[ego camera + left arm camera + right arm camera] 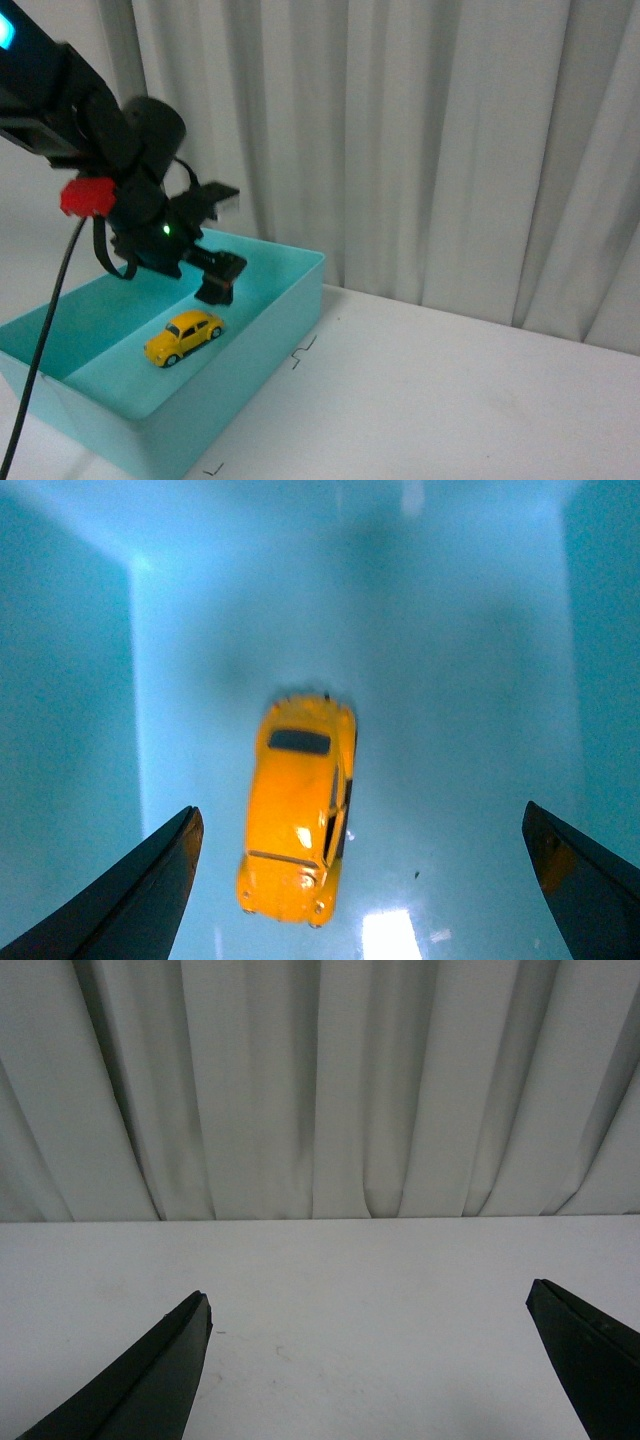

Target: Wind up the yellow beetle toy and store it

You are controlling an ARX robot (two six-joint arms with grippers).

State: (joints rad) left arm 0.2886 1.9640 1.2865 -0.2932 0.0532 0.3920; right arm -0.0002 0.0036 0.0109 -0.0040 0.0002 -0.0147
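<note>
Turquoise open-topped plastic bin (250, 380), at 8 o'clock in the front view, with its near wall closest to the camera. On its floor stands the small glossy yellow Beetle-shaped toy car (183, 338), on its wheels and clear of every wall, its long axis running from 8 to 2 o'clock. Above it, with the car at about 7 o'clock from it, hangs the black left gripper (360, 820), fingers spread wide and holding nothing. In the left wrist view the car sits between the fingers, slightly nearer one, with its long axis crossing their closing line, so a straight descent would probably bring the pads onto its flanks. The left arm is clearly the nearer. The right gripper (368, 1295), equally wide and empty, faces the bare white tabletop (330, 1270). Pleated grey-white curtain (420, 130) lies farthest.
</note>
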